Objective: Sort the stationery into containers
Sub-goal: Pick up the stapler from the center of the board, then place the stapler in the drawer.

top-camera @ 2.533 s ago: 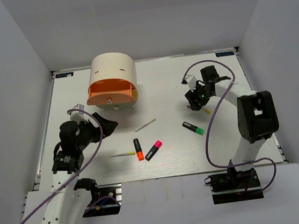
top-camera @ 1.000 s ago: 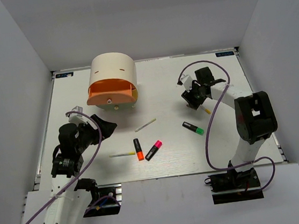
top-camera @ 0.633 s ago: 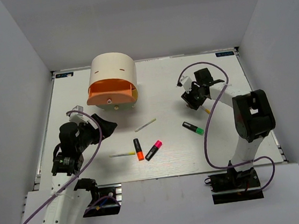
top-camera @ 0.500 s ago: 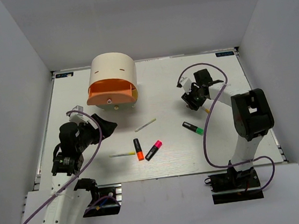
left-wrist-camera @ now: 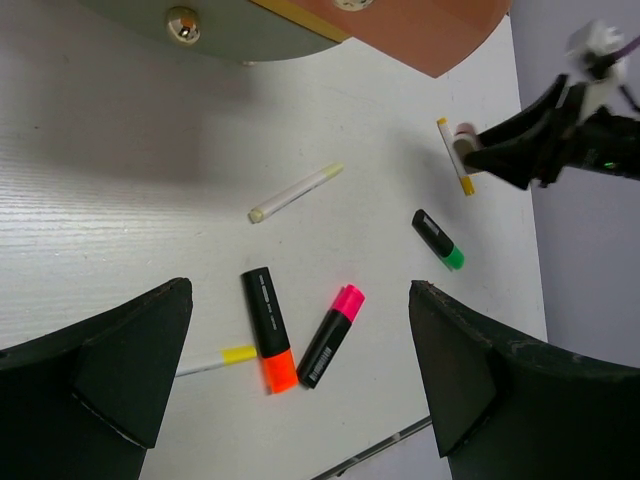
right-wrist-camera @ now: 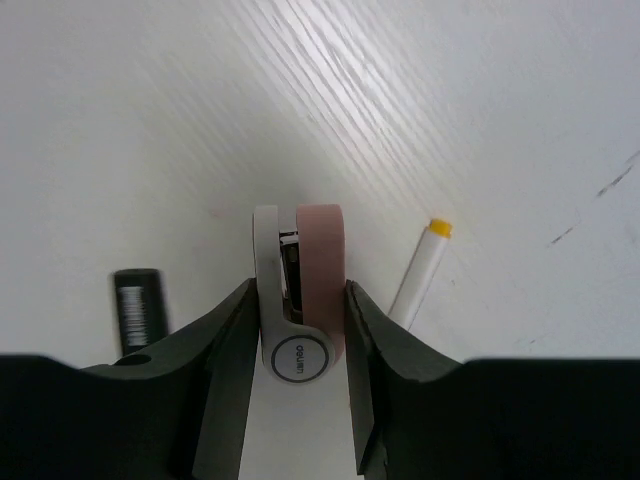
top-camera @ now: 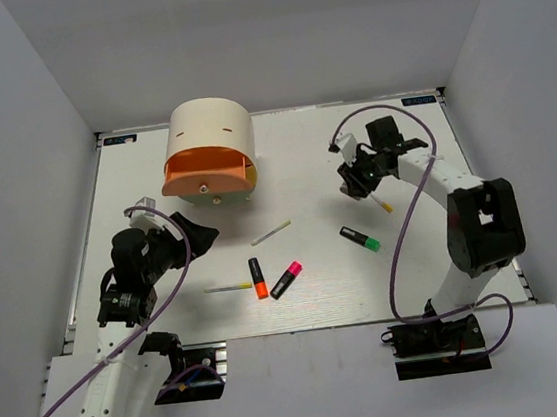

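Note:
My right gripper (top-camera: 358, 177) is shut on a small pink-white stapler, held just above the table at the back right. A thin pale pen with a yellow cap (right-wrist-camera: 420, 270) lies right beside it. A green-capped marker (top-camera: 360, 238) lies nearer the front. An orange-capped marker (top-camera: 257, 277), a pink-capped marker (top-camera: 287, 279) and two more pale pens (top-camera: 271, 232) (top-camera: 229, 288) lie mid-table. My left gripper (left-wrist-camera: 300, 385) is open and empty, above those markers. The cream cabinet (top-camera: 211, 131) has its orange drawer (top-camera: 209, 174) pulled out.
A small brass knob (left-wrist-camera: 182, 22) shows under the orange drawer. The white table's front edge (top-camera: 302, 329) runs close to the markers. Grey walls stand on three sides. My right arm's purple cable (top-camera: 401, 225) loops over the right part of the table.
My right gripper has shifted slightly toward the back of the table with the pink-white stapler in it. The left arm and the items on the table have not moved.

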Available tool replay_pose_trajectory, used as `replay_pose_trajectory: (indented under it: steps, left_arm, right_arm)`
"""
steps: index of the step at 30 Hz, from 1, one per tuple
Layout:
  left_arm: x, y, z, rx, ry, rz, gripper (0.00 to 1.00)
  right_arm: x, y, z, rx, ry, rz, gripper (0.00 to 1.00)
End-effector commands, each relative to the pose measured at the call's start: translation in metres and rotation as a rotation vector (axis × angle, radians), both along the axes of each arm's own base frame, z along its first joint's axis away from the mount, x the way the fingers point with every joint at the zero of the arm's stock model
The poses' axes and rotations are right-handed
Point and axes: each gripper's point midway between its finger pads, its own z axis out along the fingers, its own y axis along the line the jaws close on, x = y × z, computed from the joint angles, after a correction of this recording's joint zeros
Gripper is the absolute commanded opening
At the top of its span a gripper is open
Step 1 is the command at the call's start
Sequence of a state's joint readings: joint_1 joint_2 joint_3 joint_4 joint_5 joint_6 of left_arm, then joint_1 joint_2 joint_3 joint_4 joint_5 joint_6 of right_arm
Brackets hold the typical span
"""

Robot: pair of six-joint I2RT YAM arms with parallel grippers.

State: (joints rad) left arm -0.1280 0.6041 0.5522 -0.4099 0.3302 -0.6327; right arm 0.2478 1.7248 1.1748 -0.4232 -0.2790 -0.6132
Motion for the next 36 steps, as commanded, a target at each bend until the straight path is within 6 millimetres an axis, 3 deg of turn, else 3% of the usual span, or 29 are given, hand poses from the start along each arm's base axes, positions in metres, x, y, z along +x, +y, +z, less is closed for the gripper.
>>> replay_pose_trajectory:
  steps: [1, 4, 7, 10, 15, 23, 32, 36]
  left_arm:
    - [0.0, -0.003, -0.008, -0.02, 0.005, -0.007, 0.99]
    - [0.001, -0.005, -0.01, -0.026, -0.009, -0.017, 0.99]
    - [0.002, -0.005, -0.012, -0.026, -0.009, -0.017, 0.99]
    - [0.001, -0.005, -0.016, -0.025, 0.0, -0.016, 0.99]
    - [0.002, -0.005, -0.017, -0.026, -0.009, -0.017, 0.99]
    - [0.0, -0.005, -0.015, -0.036, -0.031, -0.014, 0.99]
    - [0.0, -0.005, -0.013, -0.048, -0.044, -0.01, 0.99]
    - [0.001, -0.007, -0.012, -0.051, -0.047, -0.019, 0.99]
  right_arm:
    - [-0.005, 0.052, 0.102, 0.227, -0.135, 0.174, 0.17]
    - [-0.006, 0.081, 0.168, 0.34, -0.228, 0.26, 0.17]
    - [-0.012, 0.115, 0.217, 0.423, -0.307, 0.353, 0.17]
    - [-0.019, 0.149, 0.256, 0.511, -0.375, 0.445, 0.17]
    - [-0.027, 0.21, 0.294, 0.626, -0.441, 0.567, 0.17]
    - [-0.032, 0.289, 0.308, 0.739, -0.478, 0.671, 0.17]
    - [-0.042, 0.328, 0.295, 0.775, -0.467, 0.707, 0.2]
    - [-0.03, 0.335, 0.284, 0.75, -0.477, 0.673, 0.21]
